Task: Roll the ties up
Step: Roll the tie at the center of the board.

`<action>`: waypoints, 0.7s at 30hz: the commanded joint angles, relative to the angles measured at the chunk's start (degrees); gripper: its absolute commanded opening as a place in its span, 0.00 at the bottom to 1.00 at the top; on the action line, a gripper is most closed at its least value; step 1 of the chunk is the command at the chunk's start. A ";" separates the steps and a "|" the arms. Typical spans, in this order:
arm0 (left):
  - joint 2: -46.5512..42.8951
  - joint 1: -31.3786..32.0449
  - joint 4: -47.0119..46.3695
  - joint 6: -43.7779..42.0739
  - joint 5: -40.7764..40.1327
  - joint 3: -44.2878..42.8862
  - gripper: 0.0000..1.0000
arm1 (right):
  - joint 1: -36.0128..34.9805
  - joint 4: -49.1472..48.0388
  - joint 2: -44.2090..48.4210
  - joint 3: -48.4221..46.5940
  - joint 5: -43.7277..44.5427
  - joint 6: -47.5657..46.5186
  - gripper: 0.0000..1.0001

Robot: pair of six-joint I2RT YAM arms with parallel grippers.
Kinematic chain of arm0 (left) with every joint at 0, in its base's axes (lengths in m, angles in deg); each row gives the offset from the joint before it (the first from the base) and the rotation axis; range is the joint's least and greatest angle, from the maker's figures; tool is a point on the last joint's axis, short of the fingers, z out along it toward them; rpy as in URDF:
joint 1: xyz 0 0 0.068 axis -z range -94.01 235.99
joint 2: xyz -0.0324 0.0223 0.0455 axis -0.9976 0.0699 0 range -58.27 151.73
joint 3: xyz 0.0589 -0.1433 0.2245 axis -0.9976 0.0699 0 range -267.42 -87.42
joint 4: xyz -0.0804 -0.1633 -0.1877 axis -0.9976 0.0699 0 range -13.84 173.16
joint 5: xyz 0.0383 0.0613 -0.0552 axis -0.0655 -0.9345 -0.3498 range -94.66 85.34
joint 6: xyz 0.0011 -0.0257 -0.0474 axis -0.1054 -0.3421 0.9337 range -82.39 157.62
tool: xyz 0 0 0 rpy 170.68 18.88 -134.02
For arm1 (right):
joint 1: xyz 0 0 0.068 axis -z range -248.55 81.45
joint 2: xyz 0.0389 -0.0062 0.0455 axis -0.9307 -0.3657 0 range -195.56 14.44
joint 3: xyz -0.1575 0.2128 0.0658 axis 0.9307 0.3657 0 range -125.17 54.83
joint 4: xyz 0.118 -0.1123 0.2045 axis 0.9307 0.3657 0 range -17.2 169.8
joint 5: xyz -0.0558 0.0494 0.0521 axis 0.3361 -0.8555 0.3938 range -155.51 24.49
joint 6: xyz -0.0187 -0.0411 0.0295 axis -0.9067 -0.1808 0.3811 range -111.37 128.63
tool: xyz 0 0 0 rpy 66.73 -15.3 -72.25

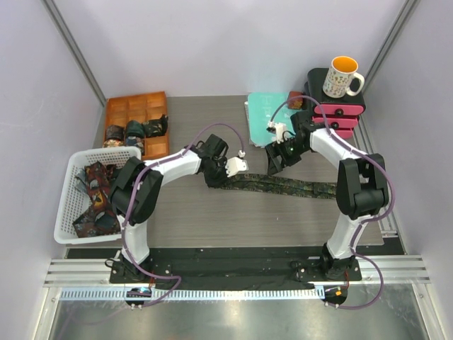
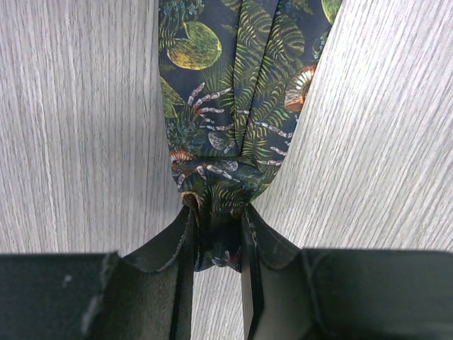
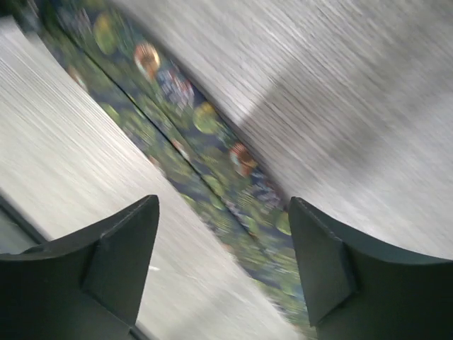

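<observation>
Top external. READER: Where does the work lie?

ME: One tie (image 1: 283, 186) lies flat as a long strip across the middle of the table (image 1: 212, 227), running from my left gripper (image 1: 214, 177) out to the right. My right gripper (image 1: 274, 161) hangs over the strip partway along it. Rolled ties (image 1: 134, 129) sit in the orange tray (image 1: 134, 106) at the far left, and loose ones fill the basket (image 1: 71, 212) beside it.

Left wrist. READER: What do the left fingers hold?

ME: They are closed on the end of the tie (image 2: 233, 106) — the leaf-print cloth bunches into a pleated neck where my left gripper (image 2: 216, 219) pinches it, then fans out flat on the wood beyond.

Right wrist. READER: And the right?

ME: The fingers (image 3: 127, 255) of my right gripper (image 3: 223, 205) stand wide apart with nothing between them, the tie (image 3: 205, 142) passing diagonally below. The view is smeared, so I cannot tell whether they touch the cloth.

READER: How should the step be done?

ME: I judge the roll is about to begin at the pinched end. The pinch is bunched, so the first turn should flatten the cloth rather than twist it. My right side is best used to pin the strip to the table and keep it straight — edges aligned, light tension, no drag toward the basket.
</observation>
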 commanded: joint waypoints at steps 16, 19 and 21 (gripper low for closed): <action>-1.56 -4.30 2.24 -1.01 6.17 3.12 0.09 | -9.43 -8.97 4.00 12.54 8.45 -31.17 0.83; -2.44 -5.18 1.80 -1.35 7.75 3.38 0.09 | -9.78 -8.97 3.74 14.38 9.76 -35.12 0.65; -3.05 -5.89 1.18 -2.14 9.07 4.08 0.09 | -9.87 -10.54 3.91 16.31 11.60 -37.32 0.54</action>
